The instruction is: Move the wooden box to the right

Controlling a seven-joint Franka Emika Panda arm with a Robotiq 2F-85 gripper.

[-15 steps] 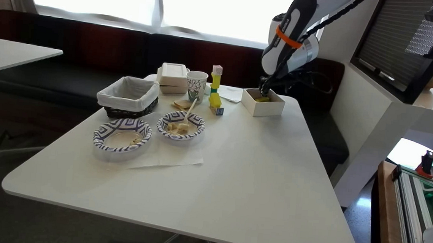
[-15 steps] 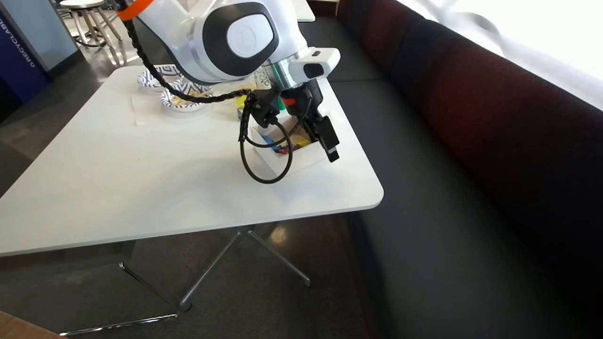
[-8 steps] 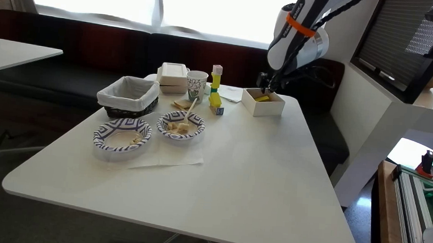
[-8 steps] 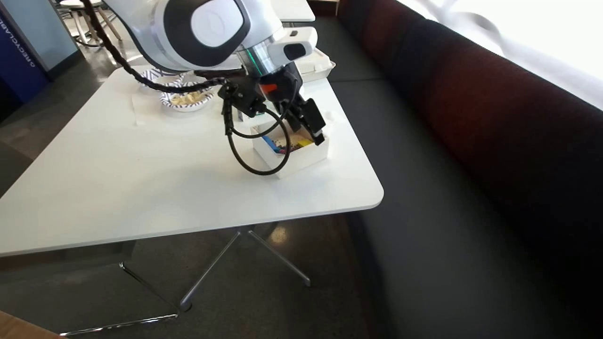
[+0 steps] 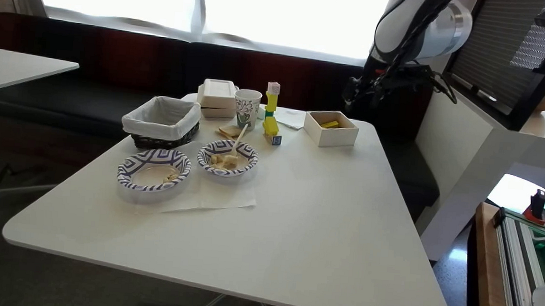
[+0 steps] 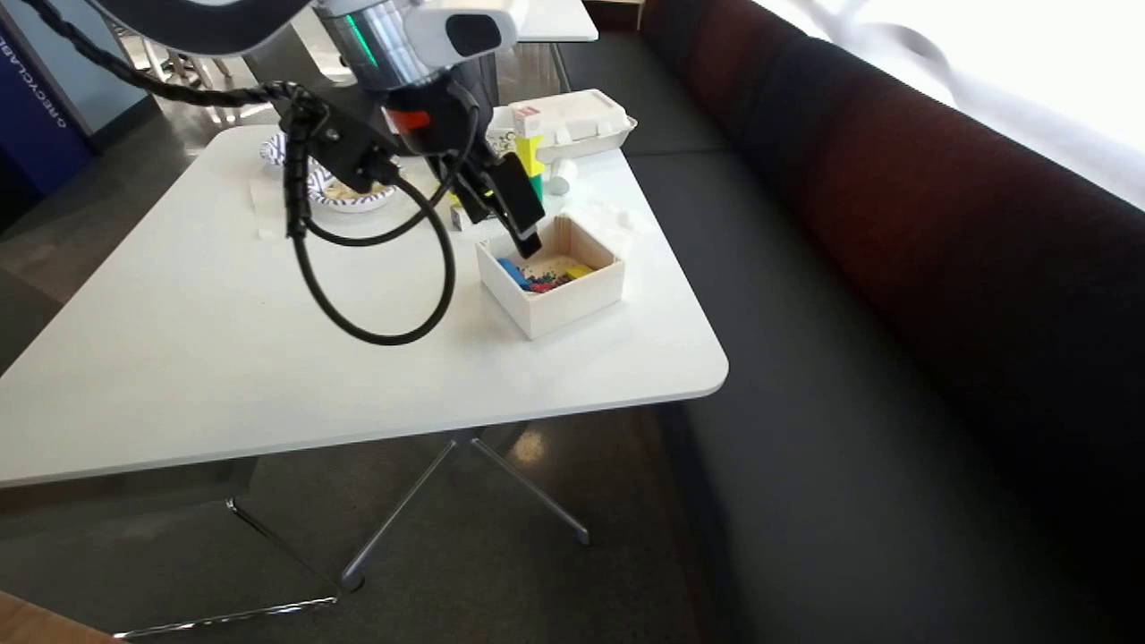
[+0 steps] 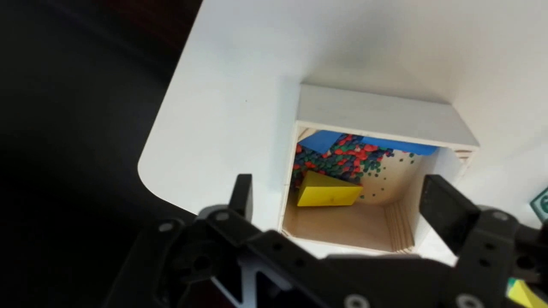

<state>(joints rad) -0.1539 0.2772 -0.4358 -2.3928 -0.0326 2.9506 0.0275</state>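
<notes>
The wooden box is a pale, square, open-topped box on the white table; it shows in both exterior views [image 5: 338,137] [image 6: 572,309] and in the wrist view [image 7: 376,113]. Inside lie a yellow triangular block [image 7: 329,194], blue pieces [image 7: 321,141] and many small red, green and dark bits. My gripper [image 7: 338,190] is open and empty above the box, its fingers spread slightly narrower than the box appears in the wrist view. In an exterior view the gripper [image 6: 505,224] hangs above the box's far side, apart from it.
A tower of toy blocks [image 5: 271,109], a paper cup [image 5: 247,108], takeaway boxes [image 5: 217,96] and a lined basket [image 5: 162,119] stand left of the box. Two patterned bowls [image 5: 145,156] [image 5: 210,148] sit nearer. A dark bench [image 6: 805,313] runs along the table edge.
My gripper has risen from the box, moving up and right in an exterior view and up and left in an exterior view. The box has stayed in place.
</notes>
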